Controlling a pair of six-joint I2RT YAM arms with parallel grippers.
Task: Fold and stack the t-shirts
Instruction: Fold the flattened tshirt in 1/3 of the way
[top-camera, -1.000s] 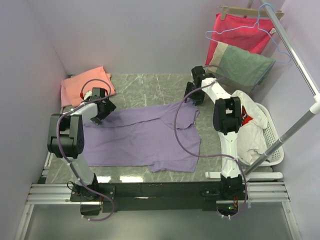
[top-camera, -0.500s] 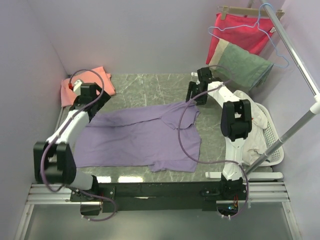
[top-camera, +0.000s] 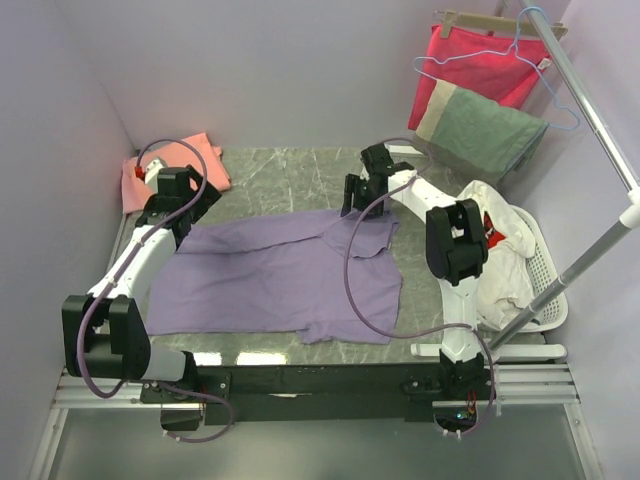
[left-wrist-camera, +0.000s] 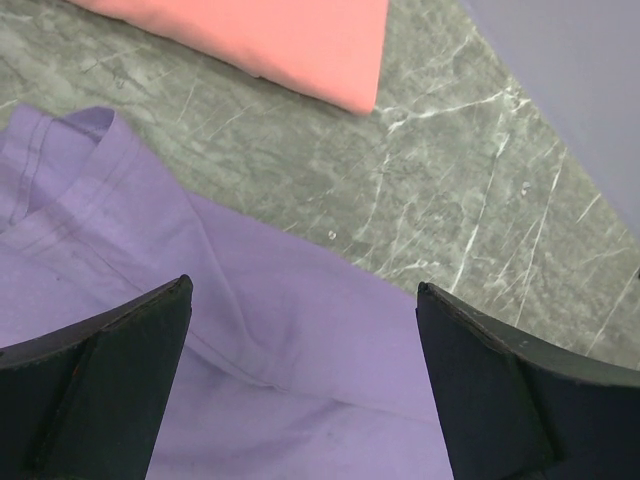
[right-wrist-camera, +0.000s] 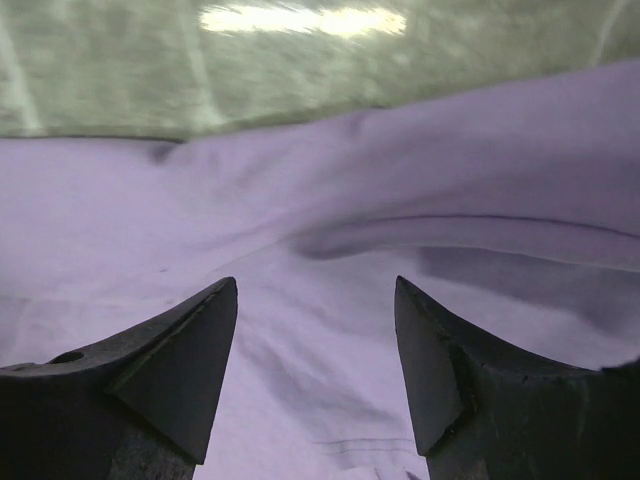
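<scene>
The left gripper (left-wrist-camera: 302, 288) hung, jaws wide apart, above the lavender-purple cotton t-shirt (top-camera: 280, 275), near the salmon-pink tee (left-wrist-camera: 270, 40). The right gripper (right-wrist-camera: 315, 283), likewise parted, hovered over the same shirt.

The grey-green marbled bench (top-camera: 290, 170) carries a spread lavender t-shirt (top-camera: 270, 275) and a folded salmon-pink t-shirt (top-camera: 170, 165) at its far-left corner.

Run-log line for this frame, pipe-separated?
left gripper open above far-left edge of lavender-purple cotton t-shirt | right gripper open above its far-right edge | salmon-pink t-shirt apart, far-left corner | nothing gripped
</scene>
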